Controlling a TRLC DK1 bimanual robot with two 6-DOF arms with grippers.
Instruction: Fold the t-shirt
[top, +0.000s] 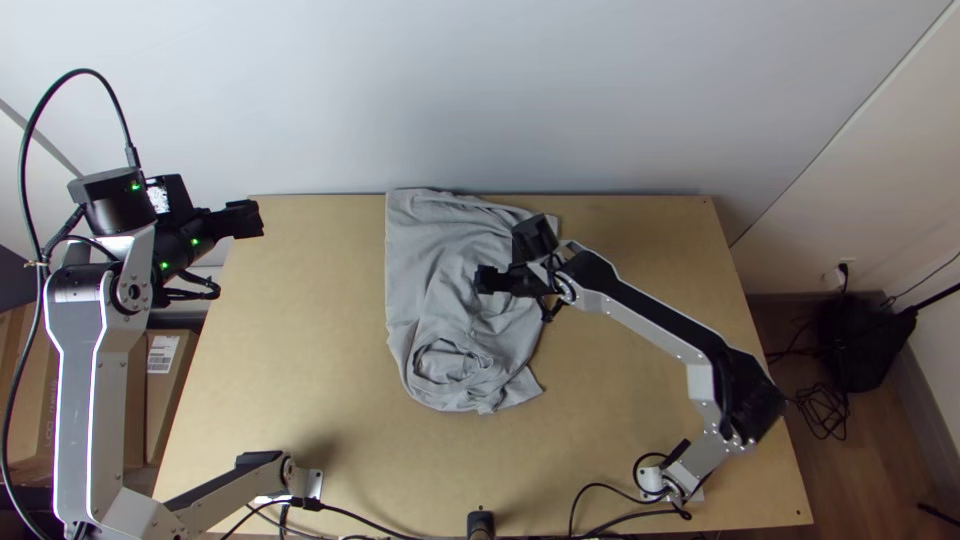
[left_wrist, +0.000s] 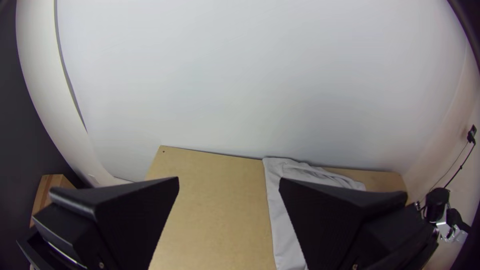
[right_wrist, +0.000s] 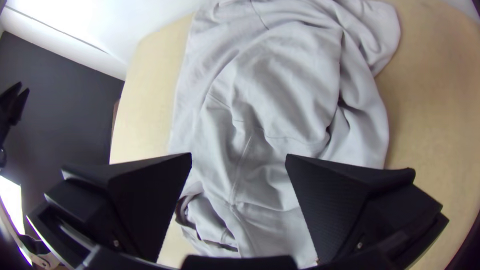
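The grey t-shirt (top: 425, 250) lies rumpled at the middle of the table, its part nearest the bases bunched in loops. My right gripper (top: 482, 280) is over the shirt's middle. In the right wrist view, the open right gripper (right_wrist: 239, 160) has its fingers wide apart above the creased shirt (right_wrist: 285, 85), with no cloth between them. My left gripper (top: 262, 220) hangs by the table's far left corner, well away from the shirt. The left wrist view has the left gripper (left_wrist: 229, 182) open and empty, with a strip of the shirt (left_wrist: 280, 200) beyond one finger.
Bare wooden table (top: 290, 330) lies on both sides of the shirt. A pale wall (top: 600, 90) rises behind the far edge. Cardboard boxes (top: 165, 400) stand on the floor at the left, and a black cable (top: 640, 515) runs along the near edge.
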